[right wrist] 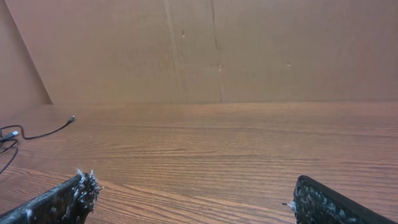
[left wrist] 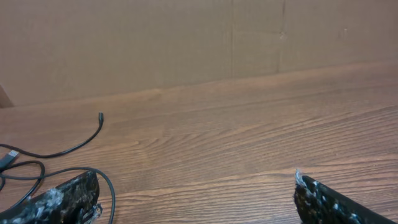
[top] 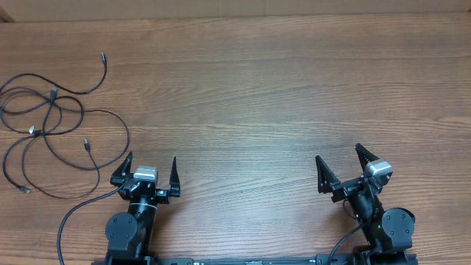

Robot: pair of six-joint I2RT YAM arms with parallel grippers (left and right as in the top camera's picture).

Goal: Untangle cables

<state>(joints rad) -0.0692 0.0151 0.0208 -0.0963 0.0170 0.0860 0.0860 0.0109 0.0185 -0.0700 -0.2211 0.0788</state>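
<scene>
The cables [top: 51, 121] lie in a loose tangle of thin black loops with small plug ends at the table's far left. One strand end [top: 104, 57] reaches toward the back. My left gripper [top: 151, 166] is open and empty near the front edge, just right of the tangle. Its wrist view shows cable loops [left wrist: 59, 165] by the left finger and a plug tip [left wrist: 101, 116] farther off. My right gripper [top: 343, 158] is open and empty at the front right, far from the cables. Its wrist view shows a cable end [right wrist: 43, 132] at the far left.
A wooden table [top: 257, 96] with a brown cardboard wall [left wrist: 186, 43] behind it. A thicker black arm wire [top: 73, 213] curves beside the left arm's base.
</scene>
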